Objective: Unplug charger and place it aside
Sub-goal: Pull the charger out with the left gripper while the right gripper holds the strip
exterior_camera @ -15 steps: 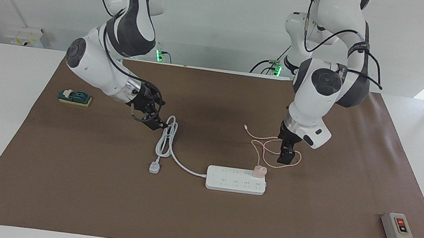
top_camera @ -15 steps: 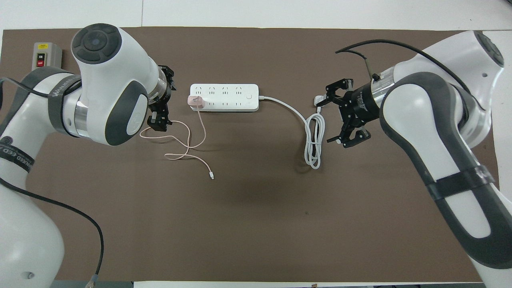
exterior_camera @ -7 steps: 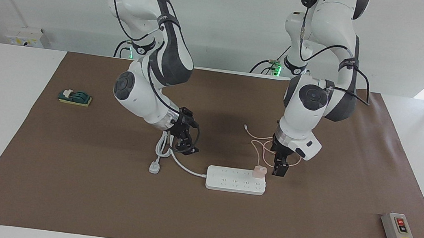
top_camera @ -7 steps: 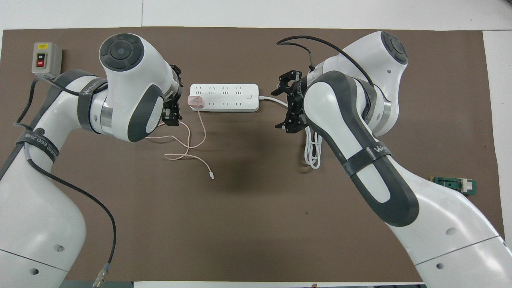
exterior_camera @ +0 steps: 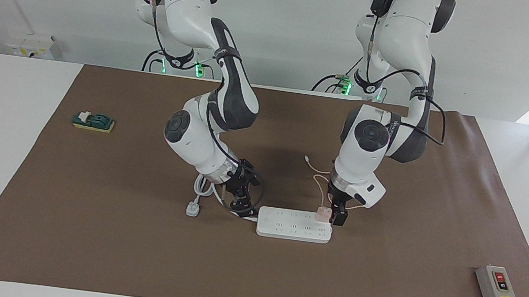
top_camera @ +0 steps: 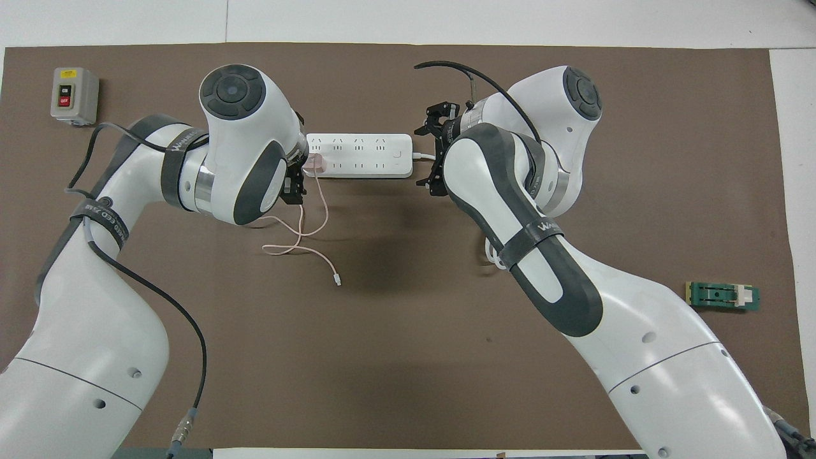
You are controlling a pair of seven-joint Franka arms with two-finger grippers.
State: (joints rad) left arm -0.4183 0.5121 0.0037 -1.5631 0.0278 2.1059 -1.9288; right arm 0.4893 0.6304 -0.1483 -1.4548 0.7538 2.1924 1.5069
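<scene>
In the facing view, my left claw [exterior_camera: 337,216] stood low just beside the pink charger [exterior_camera: 323,214], its fingers spread and nothing gripped. The charger sat plugged into the white power strip [exterior_camera: 294,225] at the end toward my left arm. My right claw [exterior_camera: 245,207] hung low at the strip's other end, over its white cord [exterior_camera: 228,207]; its fingers were spread wide.

In the overhead view, my left arm covered most of my left claw [top_camera: 295,191]. The charger [top_camera: 313,165] showed at the strip's [top_camera: 360,155] end, its thin pink cable [top_camera: 299,237] looping over the brown mat [top_camera: 408,357] on the counter. My right claw [top_camera: 435,153] lay at the cord end.
</scene>
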